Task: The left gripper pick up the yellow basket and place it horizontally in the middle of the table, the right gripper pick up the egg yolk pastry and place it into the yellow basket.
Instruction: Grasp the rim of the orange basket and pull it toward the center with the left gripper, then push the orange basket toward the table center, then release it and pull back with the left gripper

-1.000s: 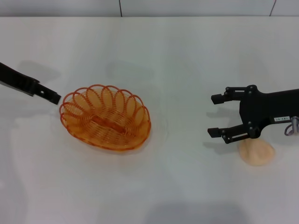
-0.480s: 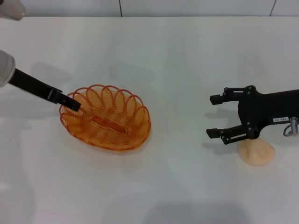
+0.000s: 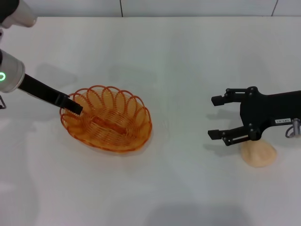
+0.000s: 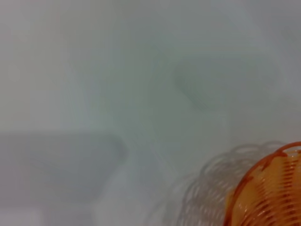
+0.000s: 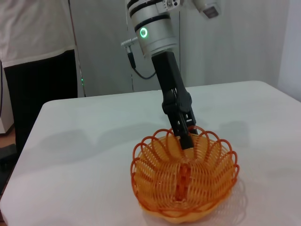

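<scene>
The yellow basket lies on the white table, left of centre. It also shows in the right wrist view and at the corner of the left wrist view. My left gripper reaches in from the left, its tip at the basket's left rim; the right wrist view shows this gripper dipping over the far rim. My right gripper is open and empty, hovering at the right. The egg yolk pastry lies on the table just under its near side.
A person in a white shirt and dark trousers stands beyond the table's far end. The table's back edge runs along the top of the head view.
My left gripper has moved right from beside the basket until its tip is at the basket's left rim. The basket, pastry and right gripper have not moved.
</scene>
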`<state>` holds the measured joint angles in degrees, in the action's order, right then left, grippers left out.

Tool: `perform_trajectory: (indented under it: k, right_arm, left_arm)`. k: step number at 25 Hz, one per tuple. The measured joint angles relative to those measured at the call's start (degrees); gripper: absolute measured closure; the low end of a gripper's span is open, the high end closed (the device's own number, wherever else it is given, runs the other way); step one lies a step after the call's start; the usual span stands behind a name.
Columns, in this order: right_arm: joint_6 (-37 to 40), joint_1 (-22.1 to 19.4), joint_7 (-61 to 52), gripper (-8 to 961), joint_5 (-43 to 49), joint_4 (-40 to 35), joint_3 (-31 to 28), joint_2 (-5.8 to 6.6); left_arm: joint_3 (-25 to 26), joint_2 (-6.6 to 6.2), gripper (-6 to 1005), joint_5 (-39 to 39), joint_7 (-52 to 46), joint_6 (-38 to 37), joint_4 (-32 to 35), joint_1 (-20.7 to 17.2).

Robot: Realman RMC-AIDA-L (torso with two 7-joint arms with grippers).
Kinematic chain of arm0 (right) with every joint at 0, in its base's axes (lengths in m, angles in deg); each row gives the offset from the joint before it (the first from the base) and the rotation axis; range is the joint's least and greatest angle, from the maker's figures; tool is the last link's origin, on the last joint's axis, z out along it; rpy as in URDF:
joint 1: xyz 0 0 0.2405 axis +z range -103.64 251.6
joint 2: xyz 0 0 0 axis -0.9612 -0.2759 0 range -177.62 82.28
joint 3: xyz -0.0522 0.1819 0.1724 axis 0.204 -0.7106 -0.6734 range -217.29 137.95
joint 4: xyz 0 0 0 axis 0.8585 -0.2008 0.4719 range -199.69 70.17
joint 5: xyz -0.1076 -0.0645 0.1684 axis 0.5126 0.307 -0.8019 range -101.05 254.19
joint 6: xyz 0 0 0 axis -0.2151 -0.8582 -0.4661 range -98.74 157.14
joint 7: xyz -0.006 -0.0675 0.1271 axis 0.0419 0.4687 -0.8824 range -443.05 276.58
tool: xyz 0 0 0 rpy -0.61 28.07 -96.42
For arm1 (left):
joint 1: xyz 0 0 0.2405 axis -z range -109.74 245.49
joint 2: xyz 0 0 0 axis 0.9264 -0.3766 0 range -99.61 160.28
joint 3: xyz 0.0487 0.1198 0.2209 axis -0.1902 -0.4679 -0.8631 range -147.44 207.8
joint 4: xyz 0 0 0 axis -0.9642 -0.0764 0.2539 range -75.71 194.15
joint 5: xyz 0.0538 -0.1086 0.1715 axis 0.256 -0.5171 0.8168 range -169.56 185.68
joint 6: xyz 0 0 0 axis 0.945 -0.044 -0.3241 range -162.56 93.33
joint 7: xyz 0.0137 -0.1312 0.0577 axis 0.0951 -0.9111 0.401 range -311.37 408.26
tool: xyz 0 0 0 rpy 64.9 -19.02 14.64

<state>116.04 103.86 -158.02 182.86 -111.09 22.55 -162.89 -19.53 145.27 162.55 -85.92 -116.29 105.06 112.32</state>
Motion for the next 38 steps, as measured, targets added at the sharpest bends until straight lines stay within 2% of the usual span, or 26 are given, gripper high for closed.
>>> perform_trajectory:
  k: [7,13,18,22,29,38]
  right_arm:
    - [0.0,0.0,0.0,83,0.0,0.1,-0.3,-0.08]
    - [0.0,0.0,0.0,83,-0.7,0.1,-0.3,-0.09]
    - [0.0,0.0,0.0,83,-0.8,0.0,-0.4,-0.09]
    - [0.0,0.0,0.0,83,-0.9,-0.1,-0.3,-0.09]
    - [-0.4,-0.3,1.2,83,-1.4,-0.4,-0.2,-0.08]
    - [-0.2,-0.6,4.0,83,-2.4,-0.4,-0.4,-0.08]
  left_arm:
    - [-0.8,0.95,571,-0.3,0.4,1.0,0.1,0.0]
    - [-0.7,0.88,797,-1.0,0.4,1.3,0.3,0.1]
    - [-0.2,0.59,901,-3.5,0.2,-0.6,1.4,0.0]
    - [-0.1,0.56,904,-6.5,-2.1,-2.6,3.6,-0.5]
    - [-0.2,1.11,909,-7.9,-11.9,-5.7,7.2,-0.2]
    - [-1.0,3.63,923,-8.9,-23.9,-2.2,6.6,0.2]
